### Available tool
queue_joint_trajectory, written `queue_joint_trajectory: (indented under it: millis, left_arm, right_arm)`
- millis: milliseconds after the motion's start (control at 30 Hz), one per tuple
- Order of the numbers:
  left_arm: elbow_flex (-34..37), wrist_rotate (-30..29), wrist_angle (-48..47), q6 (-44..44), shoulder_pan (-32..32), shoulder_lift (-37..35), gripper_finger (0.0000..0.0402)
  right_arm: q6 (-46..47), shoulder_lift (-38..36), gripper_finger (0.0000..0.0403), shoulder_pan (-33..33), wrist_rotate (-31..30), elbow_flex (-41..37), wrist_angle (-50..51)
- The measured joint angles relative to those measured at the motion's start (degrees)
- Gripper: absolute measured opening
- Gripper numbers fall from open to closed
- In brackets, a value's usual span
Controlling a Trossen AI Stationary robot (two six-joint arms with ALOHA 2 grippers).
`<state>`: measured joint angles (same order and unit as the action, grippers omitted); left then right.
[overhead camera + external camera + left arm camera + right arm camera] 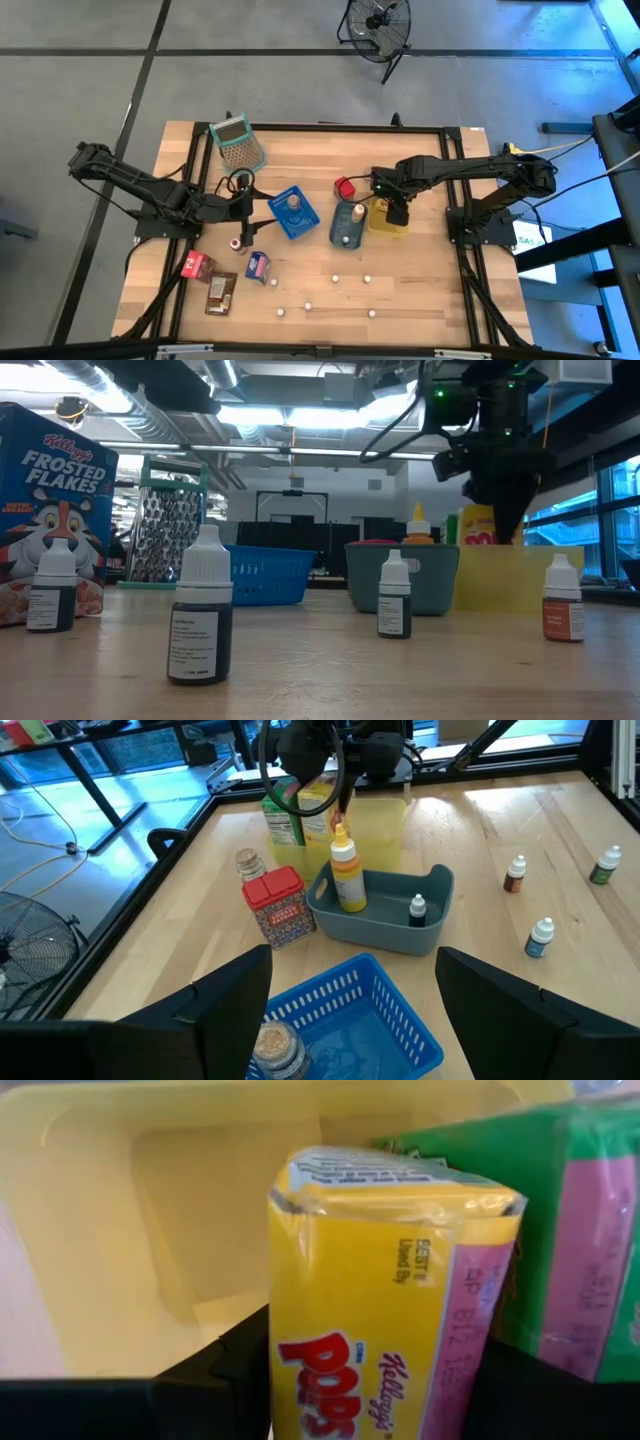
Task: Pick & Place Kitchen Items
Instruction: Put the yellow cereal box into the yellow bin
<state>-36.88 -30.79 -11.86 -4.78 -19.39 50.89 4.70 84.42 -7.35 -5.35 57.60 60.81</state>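
We see the right pincer (396,213) at the centre right of the high view, over the yellow tray (376,226). It holds a yellow cereal box (385,1295) between its fingers, as the right wrist view shows, inside the tray and just beside a green box (560,1230). We judge that this box is being set down.

The left pincer (243,203) waits at the centre left of the high view, near the blue basket (302,222), with its fingers wide apart and nothing between them.

Part of the task seems done. The blue basket has a small jar (274,1045) in it. The teal tray (385,925) holds a yellow squeeze bottle (346,875) and a small dropper bottle (417,910).

Much is left. A red tin (279,906) and a little jar (250,867) stand on the worktop (420,290) beside the teal tray. In the lower left of the high view lie a red packet (197,265), a brown packet (221,293) and a purple box (258,265). Several small white bottles (337,279) stand scattered along the lower part of the worktop.
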Motion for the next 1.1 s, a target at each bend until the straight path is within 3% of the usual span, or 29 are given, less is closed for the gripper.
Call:
queue_joint_trajectory:
  millis: [500,1100]
  left_arm:
    - [0.0,-0.02,-0.37,0.0,0.0,0.0,0.0279]
    - [0.0,0.89,-1.48,-0.41,0.0,0.0,0.0279]
  right_arm:
    - [0.69,0.0,0.0202,0.0,-0.01,0.26,0.74]
    - [1.98,-0.02,0.0202,0.0,0.8,11.58,8.32]
